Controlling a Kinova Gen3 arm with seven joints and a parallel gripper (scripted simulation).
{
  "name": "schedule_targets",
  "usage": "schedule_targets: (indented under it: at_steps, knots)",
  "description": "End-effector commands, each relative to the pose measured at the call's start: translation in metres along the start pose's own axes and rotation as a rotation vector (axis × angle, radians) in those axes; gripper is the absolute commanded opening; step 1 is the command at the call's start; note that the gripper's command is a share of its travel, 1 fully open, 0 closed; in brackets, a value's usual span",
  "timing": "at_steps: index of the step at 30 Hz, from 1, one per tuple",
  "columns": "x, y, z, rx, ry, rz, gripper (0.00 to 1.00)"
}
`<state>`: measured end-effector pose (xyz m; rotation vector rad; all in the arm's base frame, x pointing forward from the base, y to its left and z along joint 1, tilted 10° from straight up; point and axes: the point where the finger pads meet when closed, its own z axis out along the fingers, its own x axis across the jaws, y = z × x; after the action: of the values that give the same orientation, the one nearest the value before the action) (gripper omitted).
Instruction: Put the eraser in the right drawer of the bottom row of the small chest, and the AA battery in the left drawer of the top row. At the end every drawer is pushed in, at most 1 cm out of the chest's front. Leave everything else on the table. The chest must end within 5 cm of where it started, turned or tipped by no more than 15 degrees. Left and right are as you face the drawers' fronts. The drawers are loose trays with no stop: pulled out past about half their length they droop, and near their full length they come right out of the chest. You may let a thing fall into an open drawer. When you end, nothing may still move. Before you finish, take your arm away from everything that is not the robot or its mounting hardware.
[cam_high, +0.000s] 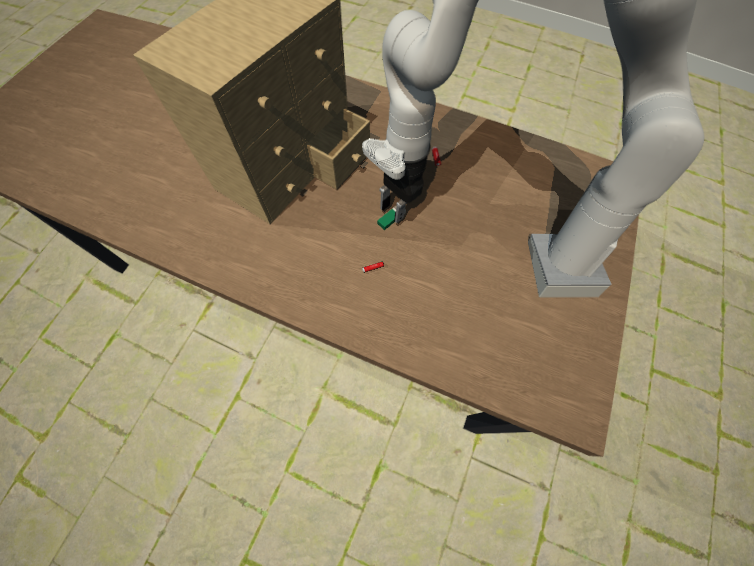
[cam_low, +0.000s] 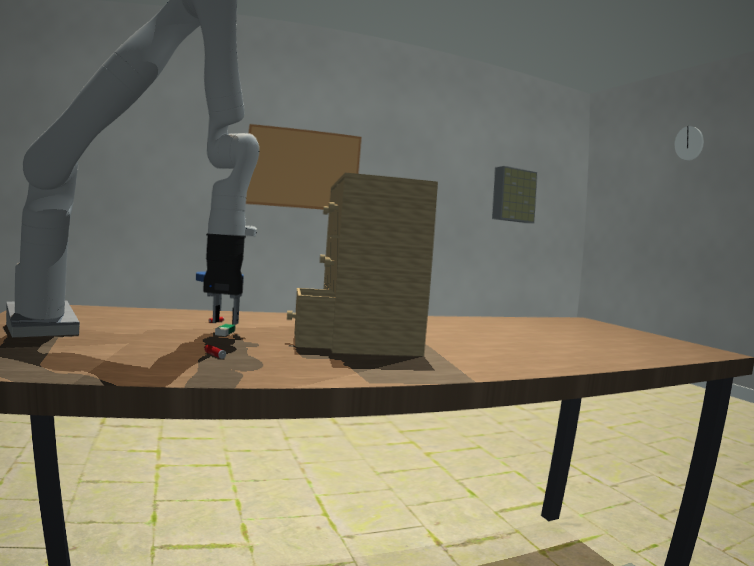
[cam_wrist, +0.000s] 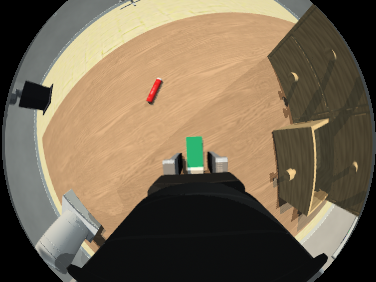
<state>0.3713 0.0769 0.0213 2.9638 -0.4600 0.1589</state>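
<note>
The eraser (cam_high: 386, 218) (cam_low: 227, 329) (cam_wrist: 194, 149), green with a white end, lies flat on the table. My gripper (cam_high: 392, 210) (cam_low: 225, 321) (cam_wrist: 194, 159) is open and points down, low over the eraser's white end, one finger on each side, with gaps visible in the wrist view. The chest (cam_high: 182, 45) (cam_low: 383, 268) stands upright; its bottom right drawer (cam_high: 336, 167) (cam_low: 314, 322) (cam_wrist: 294, 170) is pulled out, the others look shut. One red cylinder (cam_high: 372, 266) (cam_wrist: 154, 90) has a pale end; another red cylinder (cam_high: 436, 156) (cam_low: 214, 351) has a grey end. I cannot tell which is the AA battery.
The open drawer's knob (cam_high: 356, 157) (cam_low: 290, 315) (cam_wrist: 291, 174) sticks out toward my gripper's side. The arm's base (cam_high: 572, 286) (cam_low: 42, 327) stands at the table's other end from the chest. The table (cam_high: 487, 316) (cam_low: 517, 341) ends beyond the pale-ended cylinder.
</note>
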Motion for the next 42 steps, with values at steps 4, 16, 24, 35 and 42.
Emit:
schedule_targets:
  at_steps: [4,16,24,35,42]
  knots:
    - [0.000,0.000,-0.001,0.001,0.001,0.000,0.75]
    - [0.000,0.000,0.001,0.001,0.001,0.000,0.75]
    - [0.000,0.000,0.015,0.001,0.001,0.000,0.75]
    - [0.000,0.000,0.019,0.001,0.001,0.000,0.75]
    - [0.000,0.000,0.019,0.001,0.001,0.000,0.75]
